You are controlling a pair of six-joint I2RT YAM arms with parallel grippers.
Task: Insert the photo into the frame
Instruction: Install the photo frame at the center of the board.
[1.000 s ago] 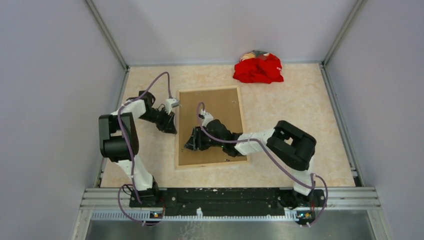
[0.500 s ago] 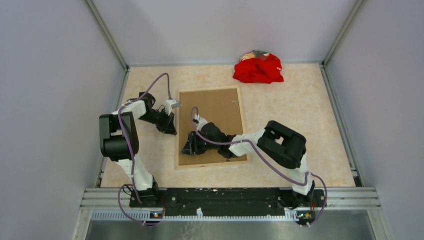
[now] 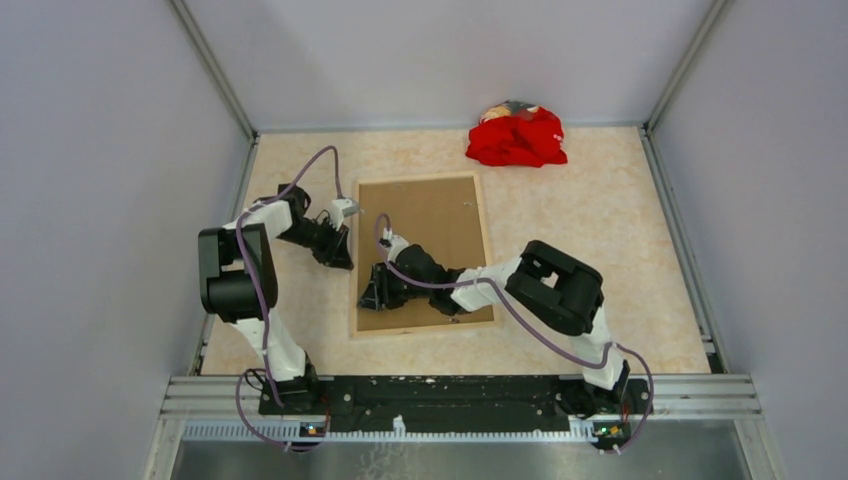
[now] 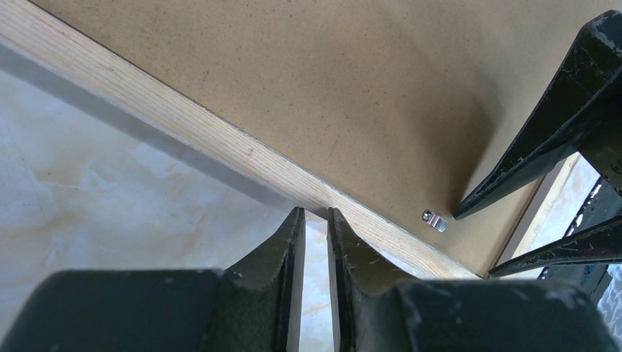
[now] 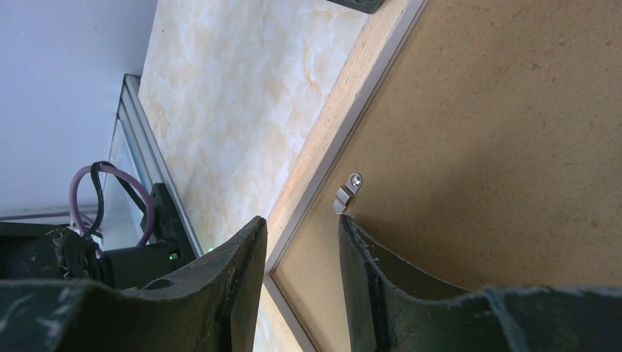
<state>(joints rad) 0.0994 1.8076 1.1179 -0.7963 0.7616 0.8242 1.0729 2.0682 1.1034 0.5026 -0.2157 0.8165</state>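
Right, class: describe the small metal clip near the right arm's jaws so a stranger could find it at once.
Start at the frame lying back up on the table, its brown backing board edged by pale wood rails. Along the left rail, just ahead of the right gripper, sits the metal clip: it is small, silvery and screwed down, the only shiny thing there.
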